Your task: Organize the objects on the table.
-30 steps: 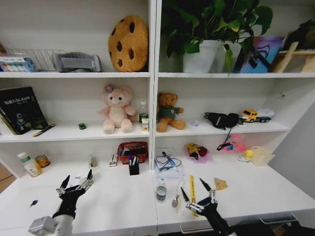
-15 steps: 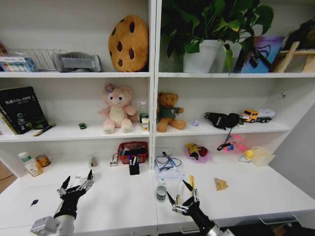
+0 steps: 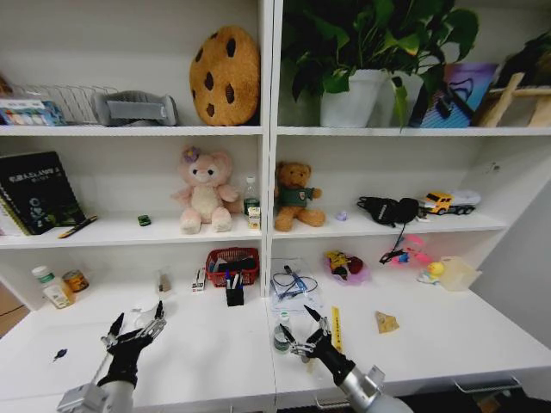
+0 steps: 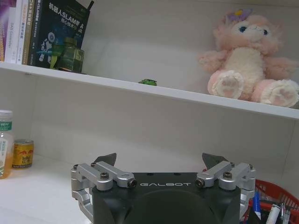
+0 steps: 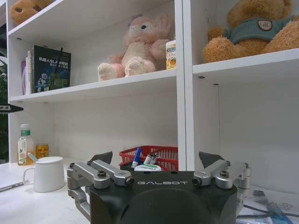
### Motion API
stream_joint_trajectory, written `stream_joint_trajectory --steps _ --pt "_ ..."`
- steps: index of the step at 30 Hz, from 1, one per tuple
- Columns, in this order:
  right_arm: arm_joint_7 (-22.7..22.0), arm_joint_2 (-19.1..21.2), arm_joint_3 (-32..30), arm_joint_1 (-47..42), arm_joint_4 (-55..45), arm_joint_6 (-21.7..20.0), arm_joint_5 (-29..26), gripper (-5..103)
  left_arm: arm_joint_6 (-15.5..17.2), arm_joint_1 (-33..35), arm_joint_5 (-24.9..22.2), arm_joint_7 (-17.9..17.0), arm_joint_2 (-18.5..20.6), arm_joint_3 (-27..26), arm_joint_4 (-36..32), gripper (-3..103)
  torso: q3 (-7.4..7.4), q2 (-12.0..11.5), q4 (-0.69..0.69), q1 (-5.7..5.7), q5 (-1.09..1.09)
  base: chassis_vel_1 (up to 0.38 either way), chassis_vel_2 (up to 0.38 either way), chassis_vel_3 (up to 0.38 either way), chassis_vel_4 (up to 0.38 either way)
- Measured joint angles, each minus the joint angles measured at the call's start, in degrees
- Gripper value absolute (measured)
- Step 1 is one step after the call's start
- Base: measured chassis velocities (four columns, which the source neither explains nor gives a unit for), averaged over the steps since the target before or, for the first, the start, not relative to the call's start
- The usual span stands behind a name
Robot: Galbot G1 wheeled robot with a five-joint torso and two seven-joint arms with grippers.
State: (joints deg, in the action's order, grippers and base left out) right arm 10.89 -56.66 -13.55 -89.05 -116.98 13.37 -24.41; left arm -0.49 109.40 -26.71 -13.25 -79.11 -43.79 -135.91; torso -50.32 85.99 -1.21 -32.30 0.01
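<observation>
While both arms hover well above the counter (image 3: 207, 344), their jaws stand released and grasp nothing. The left gripper (image 3: 135, 323) hangs above the left half of the counter, fingertips spread and pointing toward the shelves. In the left wrist view the left gripper's two dark tips stand well apart, facing the back wall below the shelf that carries a pink plush (image 4: 250, 60) and a green car (image 4: 147, 82).

The right gripper (image 3: 300, 329) sits near the counter's middle, just beside a small bottle (image 3: 282, 334) and a yellow ruler (image 3: 336, 328). In the right wrist view its tips are likewise apart, and a white mug (image 5: 46, 173) stands on the counter off to one side. A red basket (image 3: 232, 266) sits against the back wall, with a black pen cup (image 3: 234, 292) just in front of it, holding pens. Left of the basket along the wall stand a bottle (image 3: 47, 286) and a can (image 3: 75, 280). A teddy bear (image 3: 295, 196) sits on the middle shelf.
</observation>
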Motion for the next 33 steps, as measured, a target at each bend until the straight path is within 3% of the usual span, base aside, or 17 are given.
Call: stream_joint_trajectory --steps 3,7,11,14,15,21,22,24,25,27,33 --pt "-0.13 0.39 0.95 1.65 0.81 -0.35 -1.00 101 0.00 0.40 0.27 0.03 -0.51 -0.13 -0.22 100 0.00 0.00 0.00 0.00 -0.01 0.000 0.000 0.000 0.000" --pt "-0.28 1.15 2.12 3.48 2.15 -0.72 -2.39 96 -0.05 0.80 0.68 0.09 -1.14 -0.21 -0.50 100 0.00 0.00 -0.01 0.00 -0.01 0.000 0.000 0.000 0.000" --pt "-0.52 1.05 3.71 4.57 3.57 -1.08 -2.84 84 -0.05 0.80 0.75 0.07 -1.30 -0.10 -0.92 100 0.00 0.00 -0.02 0.00 -0.01 0.000 0.000 0.000 0.000" --pt "-0.92 0.82 4.89 5.16 4.16 -1.54 -2.81 83 -0.05 0.86 0.64 0.04 -1.23 -0.35 -1.06 100 0.00 0.00 -0.01 0.00 -0.01 0.000 0.000 0.000 0.000" --pt "-1.27 0.75 5.59 5.52 4.31 -1.78 -2.76 73 -0.05 0.89 0.48 0.02 -1.18 -0.62 -1.08 100 0.00 0.00 -0.01 0.00 -0.01 0.000 0.000 0.000 0.000" --pt "-1.61 0.73 5.79 5.73 4.03 -1.94 -2.66 56 -0.09 0.89 0.25 0.00 -1.28 -0.76 -1.10 100 0.00 0.00 -0.01 0.00 -0.01 0.000 0.000 0.000 0.000" --pt "-1.63 0.80 5.31 5.42 3.53 -1.94 -2.66 45 -0.09 0.74 0.24 0.00 -1.25 -0.64 -1.03 100 0.00 0.00 -0.01 0.00 -0.01 0.000 0.000 0.000 0.000" --pt "-1.63 0.82 5.00 5.11 3.23 -1.94 -2.66 45 -0.09 0.63 0.22 -0.02 -1.18 -0.52 -0.97 100 0.00 0.00 -0.01 0.00 -0.02 0.000 0.000 0.000 0.000" --pt "-1.62 0.83 4.43 4.59 2.86 -1.94 -2.63 34 -0.09 0.50 0.20 -0.03 -1.06 -0.39 -0.85 100 0.00 0.00 -0.02 0.00 -0.01 0.000 0.000 0.000 0.000" --pt "-1.54 0.82 3.76 4.01 2.61 -1.94 -2.57 29 -0.09 0.37 0.17 -0.06 -0.95 -0.28 -0.74 100 0.00 0.00 -0.01 0.00 -0.01 0.000 0.000 0.000 0.000" --pt "-1.23 1.15 1.98 2.17 1.02 -1.91 -2.66 29 -0.09 0.24 -0.06 -0.13 -0.61 -0.27 -0.64 100 0.00 0.00 -0.01 0.00 -0.01 0.000 0.000 0.000 0.000"
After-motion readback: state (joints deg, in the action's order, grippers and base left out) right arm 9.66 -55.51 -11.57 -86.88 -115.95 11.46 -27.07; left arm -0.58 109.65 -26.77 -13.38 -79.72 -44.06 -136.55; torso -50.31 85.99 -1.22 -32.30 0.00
